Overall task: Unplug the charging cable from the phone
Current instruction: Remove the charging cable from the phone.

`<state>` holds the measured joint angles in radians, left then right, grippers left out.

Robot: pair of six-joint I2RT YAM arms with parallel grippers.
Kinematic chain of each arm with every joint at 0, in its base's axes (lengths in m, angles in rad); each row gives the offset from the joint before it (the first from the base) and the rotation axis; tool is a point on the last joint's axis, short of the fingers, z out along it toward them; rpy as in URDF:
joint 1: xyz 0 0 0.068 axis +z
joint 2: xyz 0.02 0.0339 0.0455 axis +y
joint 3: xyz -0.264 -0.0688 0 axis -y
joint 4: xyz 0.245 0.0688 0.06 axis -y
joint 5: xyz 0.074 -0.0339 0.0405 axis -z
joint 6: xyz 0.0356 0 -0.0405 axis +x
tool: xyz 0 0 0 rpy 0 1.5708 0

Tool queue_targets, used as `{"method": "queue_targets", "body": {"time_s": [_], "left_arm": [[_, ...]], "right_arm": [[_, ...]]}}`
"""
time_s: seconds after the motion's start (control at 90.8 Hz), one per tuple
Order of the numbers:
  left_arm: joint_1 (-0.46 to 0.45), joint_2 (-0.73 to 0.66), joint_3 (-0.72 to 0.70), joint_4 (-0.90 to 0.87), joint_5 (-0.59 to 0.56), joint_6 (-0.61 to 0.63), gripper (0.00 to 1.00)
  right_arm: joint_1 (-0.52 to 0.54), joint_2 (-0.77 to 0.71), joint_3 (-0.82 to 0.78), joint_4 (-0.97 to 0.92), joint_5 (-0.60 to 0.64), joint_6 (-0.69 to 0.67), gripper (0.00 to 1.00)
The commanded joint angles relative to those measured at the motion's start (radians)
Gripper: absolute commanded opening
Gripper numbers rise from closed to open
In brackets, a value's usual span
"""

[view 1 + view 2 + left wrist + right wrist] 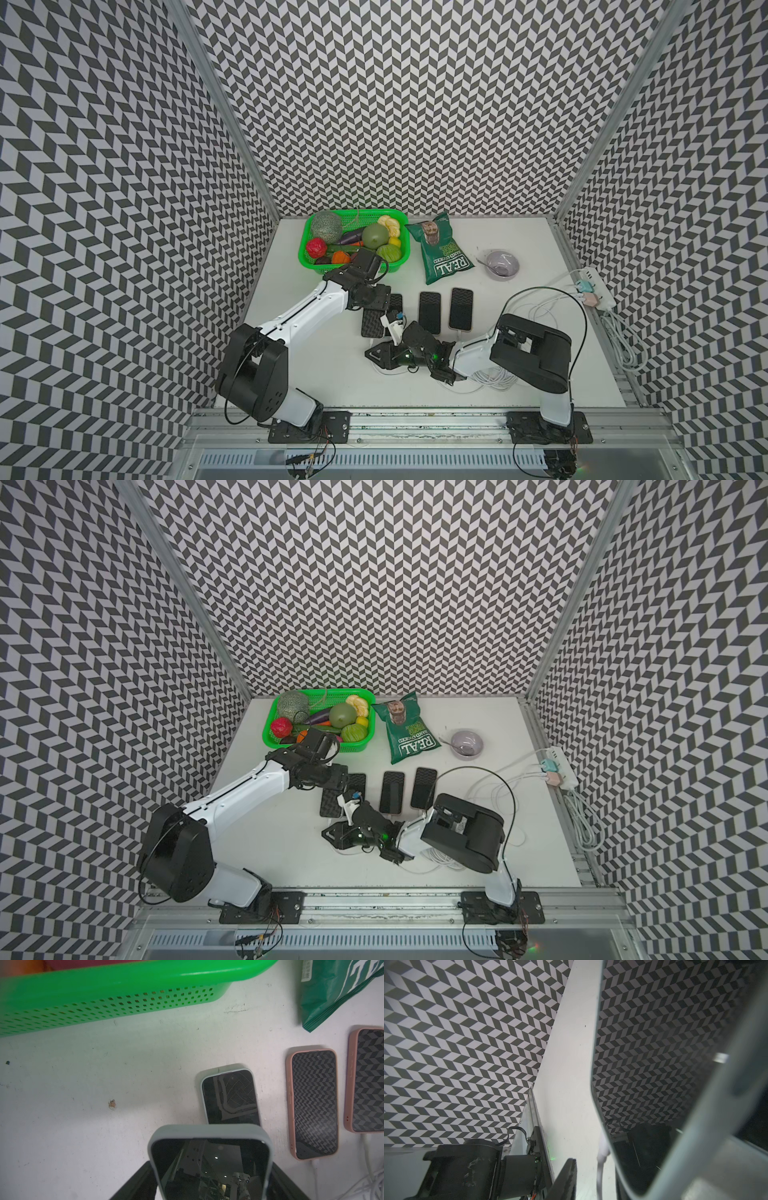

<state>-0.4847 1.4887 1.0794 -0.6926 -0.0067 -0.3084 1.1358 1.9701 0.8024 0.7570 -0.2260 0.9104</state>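
Grey-cased phone (209, 1163) sitting clamped in left gripper (209, 1185); four phones showing, including two pink-cased phones (429, 311). Right gripper (395, 331) hovering at its 6 o'clock end, closure unclear. Tabletop (299, 365) offering open room toward 7 o'clock.

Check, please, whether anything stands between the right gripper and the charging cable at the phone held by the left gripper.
Nothing visible does. In the right wrist view, only bare table separates one finger of the right gripper from the white charging cable beside the phone that the left gripper holds.
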Motion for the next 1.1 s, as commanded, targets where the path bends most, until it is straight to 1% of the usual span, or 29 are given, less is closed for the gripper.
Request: {"method": "queue_targets", "body": {"time_s": [0.0,0.507,1.091], "left_arm": [[-0.006,-0.003,0.027,0.026,0.008,-0.003,0.0],[0.003,-0.01,0.004,0.065,0.016,-0.007,0.0],[0.058,0.009,0.014,0.118,-0.012,-0.015,0.0]], "right_arm": [[0.006,0.021,0.024,0.062,-0.012,-0.002,0.28],[0.027,0.014,0.037,0.026,-0.004,-0.037,0.04],[0.061,0.031,0.061,-0.041,0.016,-0.091,0.01]]}}
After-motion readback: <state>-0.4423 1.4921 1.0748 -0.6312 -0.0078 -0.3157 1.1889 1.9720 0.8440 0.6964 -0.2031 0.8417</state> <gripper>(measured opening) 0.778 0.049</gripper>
